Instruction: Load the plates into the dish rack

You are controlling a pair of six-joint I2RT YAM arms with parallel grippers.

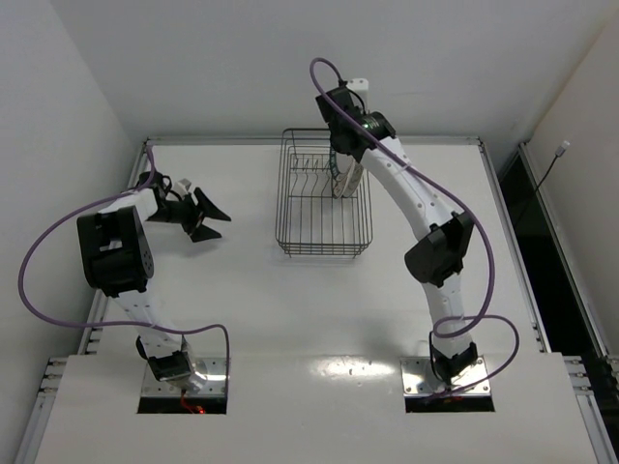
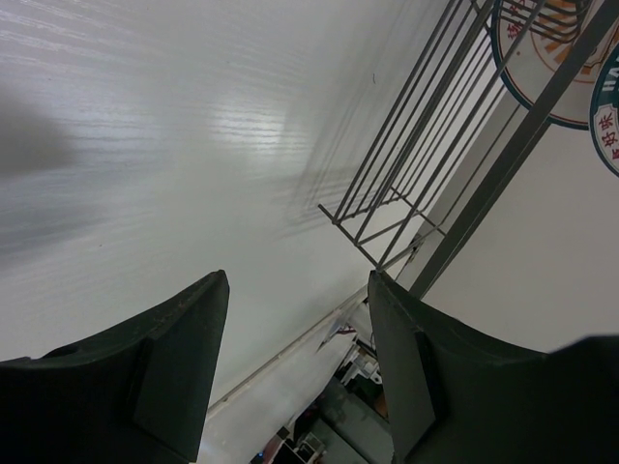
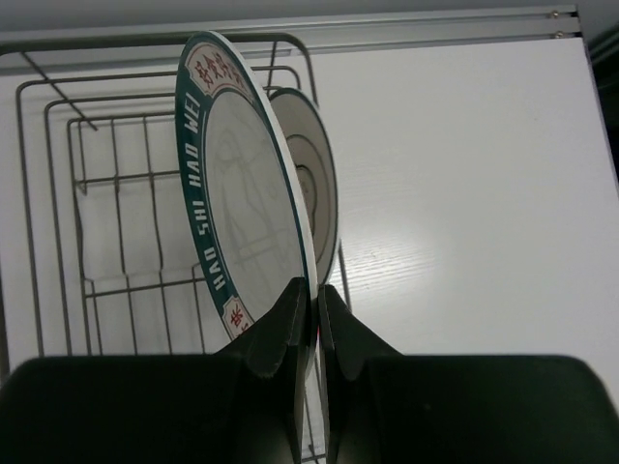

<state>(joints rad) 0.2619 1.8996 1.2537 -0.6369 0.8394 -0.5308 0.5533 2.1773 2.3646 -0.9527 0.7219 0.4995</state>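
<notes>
My right gripper (image 3: 315, 290) is shut on the bottom rim of the plate with the dark blue lettered rim (image 3: 242, 193). It holds the plate on edge over the far right part of the dish rack (image 3: 116, 43). A second pale plate (image 3: 324, 164) stands close behind it; its pattern is unclear. In the top view this gripper (image 1: 340, 179) reaches down into the rack (image 1: 324, 249). In the left wrist view the orange sunburst plate (image 2: 542, 58) and the blue rim (image 2: 609, 116) show through the rack wires (image 2: 503, 172). My left gripper (image 2: 298, 280) is open and empty, left of the rack (image 1: 215, 224).
The rack stands at the far middle of the white table (image 1: 290, 309). Its near part holds only wire prongs. The table's raised metal edge runs along the back (image 1: 242, 141) and sides. White walls close in behind and at both sides.
</notes>
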